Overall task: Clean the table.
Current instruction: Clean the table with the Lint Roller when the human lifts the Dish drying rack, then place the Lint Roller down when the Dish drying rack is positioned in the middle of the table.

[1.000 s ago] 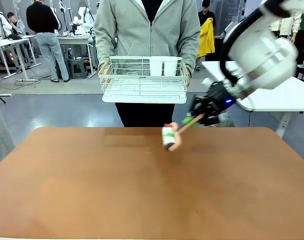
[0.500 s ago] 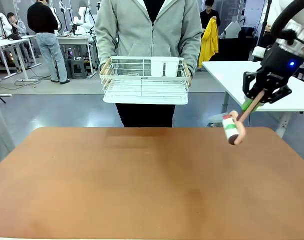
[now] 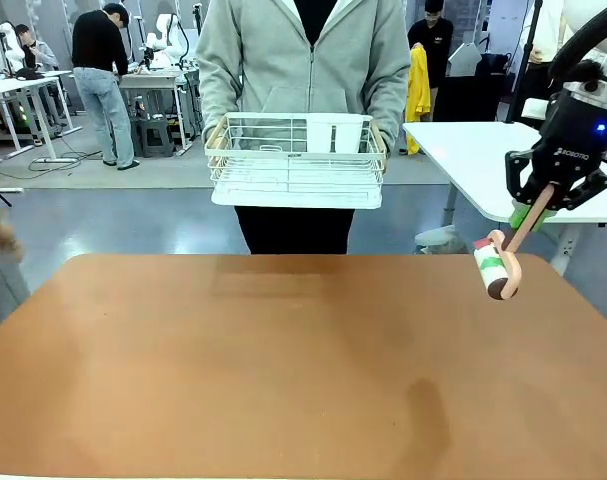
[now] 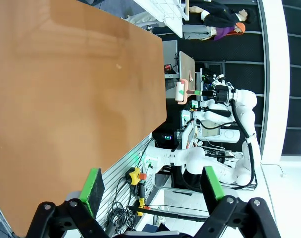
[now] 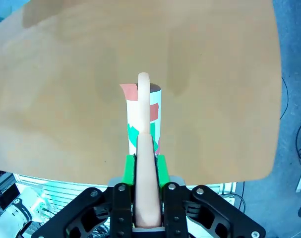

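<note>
The reddish-brown table (image 3: 283, 360) spans the front view. My right gripper (image 3: 536, 205) hangs above its far right corner, shut on the pink handle of a lint roller (image 3: 493, 268). The roller's white, red and green roll dangles just over the table's right edge. In the right wrist view the lint roller (image 5: 144, 111) points away from the right gripper (image 5: 145, 168), over the table (image 5: 214, 74). My left gripper (image 4: 152, 184) stands open with nothing between its green pads, off the side of the table (image 4: 66, 99). That view also catches the lint roller (image 4: 180, 92) far off.
A person stands at the far side holding a white wire basket (image 3: 295, 160) at waist height, with white cups inside. A white-topped table (image 3: 483, 150) stands behind at the right, near my right arm. Other people are at benches far back left.
My right arm has swung from the far middle of the table out to its right edge, carrying the lint roller with it. The person's basket has stayed roughly in place.
</note>
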`<state>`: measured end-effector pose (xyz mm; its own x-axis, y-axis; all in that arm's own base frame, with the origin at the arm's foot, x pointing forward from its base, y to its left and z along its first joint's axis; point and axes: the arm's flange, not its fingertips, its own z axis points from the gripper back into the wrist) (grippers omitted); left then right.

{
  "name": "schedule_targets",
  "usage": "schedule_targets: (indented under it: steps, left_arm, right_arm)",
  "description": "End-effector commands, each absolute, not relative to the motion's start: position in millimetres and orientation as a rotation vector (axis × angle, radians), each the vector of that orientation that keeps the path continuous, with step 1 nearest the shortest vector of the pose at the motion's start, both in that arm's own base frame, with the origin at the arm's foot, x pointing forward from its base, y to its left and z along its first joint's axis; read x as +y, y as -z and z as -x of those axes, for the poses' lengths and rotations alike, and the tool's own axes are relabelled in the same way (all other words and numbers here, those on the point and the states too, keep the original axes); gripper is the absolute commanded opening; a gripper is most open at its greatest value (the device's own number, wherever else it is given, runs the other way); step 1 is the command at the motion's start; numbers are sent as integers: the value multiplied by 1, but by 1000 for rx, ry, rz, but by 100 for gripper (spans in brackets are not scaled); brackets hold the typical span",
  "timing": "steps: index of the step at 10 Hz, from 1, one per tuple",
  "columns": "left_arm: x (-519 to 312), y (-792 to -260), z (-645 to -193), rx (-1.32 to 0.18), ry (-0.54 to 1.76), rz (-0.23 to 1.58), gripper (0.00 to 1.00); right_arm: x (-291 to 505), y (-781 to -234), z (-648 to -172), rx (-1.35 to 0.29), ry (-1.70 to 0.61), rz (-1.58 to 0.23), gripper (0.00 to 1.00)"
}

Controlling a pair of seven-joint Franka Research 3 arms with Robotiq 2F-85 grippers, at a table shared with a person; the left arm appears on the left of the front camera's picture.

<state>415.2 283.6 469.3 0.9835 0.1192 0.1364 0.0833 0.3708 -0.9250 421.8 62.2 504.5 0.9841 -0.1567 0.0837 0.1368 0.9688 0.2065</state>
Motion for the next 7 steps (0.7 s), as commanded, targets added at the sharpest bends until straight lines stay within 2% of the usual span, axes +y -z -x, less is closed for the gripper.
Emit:
schedule_targets:
  steps: [1, 7]
  left_arm:
    - [285, -471, -412, -191, -19, 1199, 100]
    - [285, -471, -412, -191, -19, 1199, 100]
  right_arm:
    - [64, -508, -420, -110, 144, -197, 21]
    - [64, -508, -420, -110, 144, -197, 21]
